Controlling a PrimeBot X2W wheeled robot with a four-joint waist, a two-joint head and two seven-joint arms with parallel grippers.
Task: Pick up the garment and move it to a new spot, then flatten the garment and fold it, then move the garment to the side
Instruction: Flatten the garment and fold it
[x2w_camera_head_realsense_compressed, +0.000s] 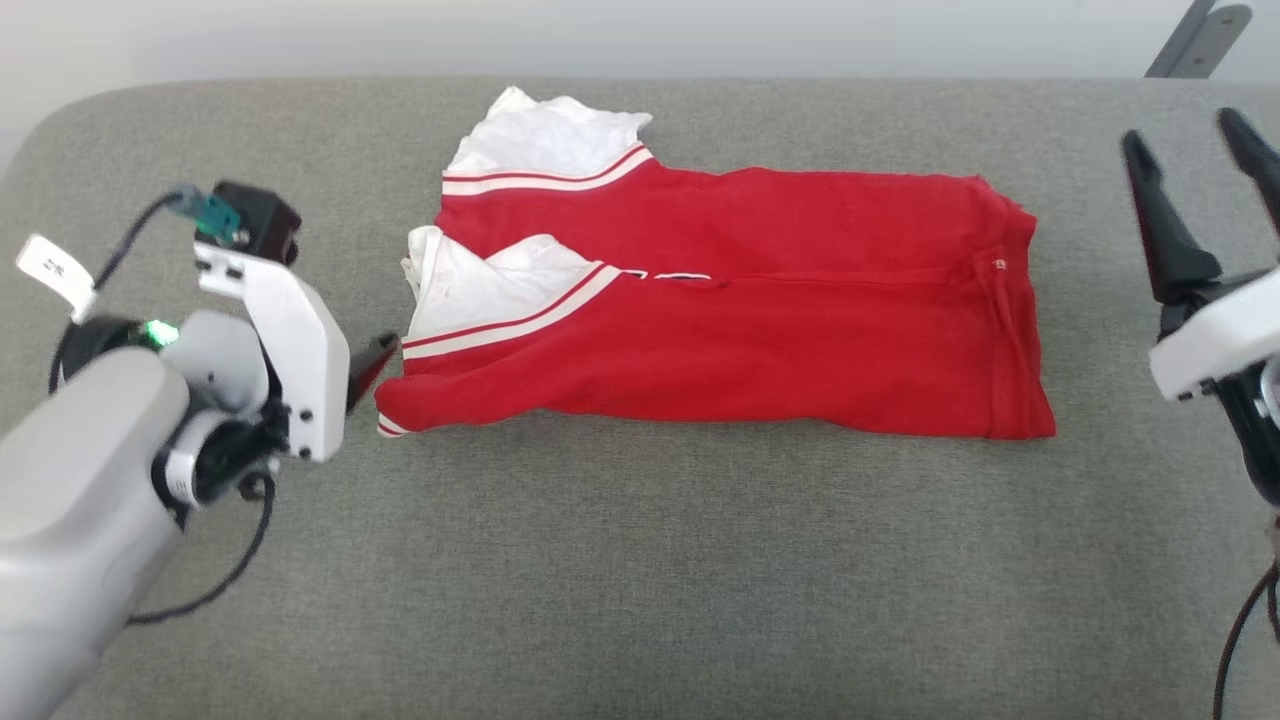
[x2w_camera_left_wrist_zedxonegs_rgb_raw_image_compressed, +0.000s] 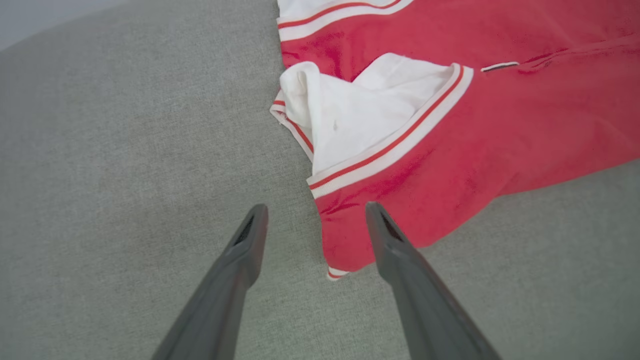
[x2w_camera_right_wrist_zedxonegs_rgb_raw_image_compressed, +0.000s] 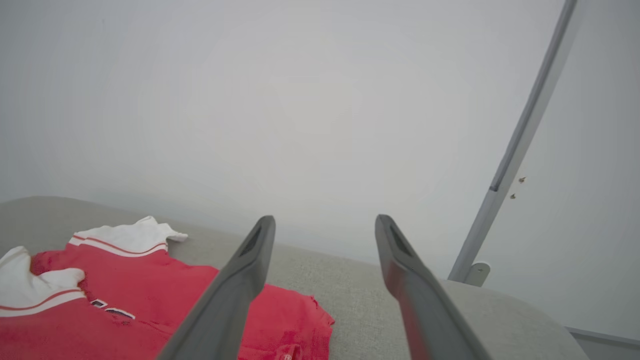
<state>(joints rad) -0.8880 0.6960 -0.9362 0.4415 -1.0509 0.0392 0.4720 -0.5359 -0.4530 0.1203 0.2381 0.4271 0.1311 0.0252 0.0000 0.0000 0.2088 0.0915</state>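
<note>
The garment (x2w_camera_head_realsense_compressed: 740, 340) is a red jersey with white sleeves and red-and-white striped trim. It lies folded lengthwise on the grey padded table (x2w_camera_head_realsense_compressed: 640, 580), sleeves to the left. A sliver of black lettering peeks out at the fold. My left gripper (x2w_camera_head_realsense_compressed: 375, 362) is open at the garment's lower left corner. In the left wrist view the left gripper (x2w_camera_left_wrist_zedxonegs_rgb_raw_image_compressed: 315, 212) straddles the edge of the garment (x2w_camera_left_wrist_zedxonegs_rgb_raw_image_compressed: 475, 140), holding nothing. My right gripper (x2w_camera_head_realsense_compressed: 1180, 130) stands open and empty, raised to the right of the garment. The right gripper (x2w_camera_right_wrist_zedxonegs_rgb_raw_image_compressed: 325, 220) points toward the wall above the garment (x2w_camera_right_wrist_zedxonegs_rgb_raw_image_compressed: 150, 295).
A pale wall runs behind the table's far edge. A grey metal pole (x2w_camera_head_realsense_compressed: 1195, 40) leans at the back right, and the pole (x2w_camera_right_wrist_zedxonegs_rgb_raw_image_compressed: 520, 150) also appears in the right wrist view. Bare grey table surface lies in front of the garment and to both sides.
</note>
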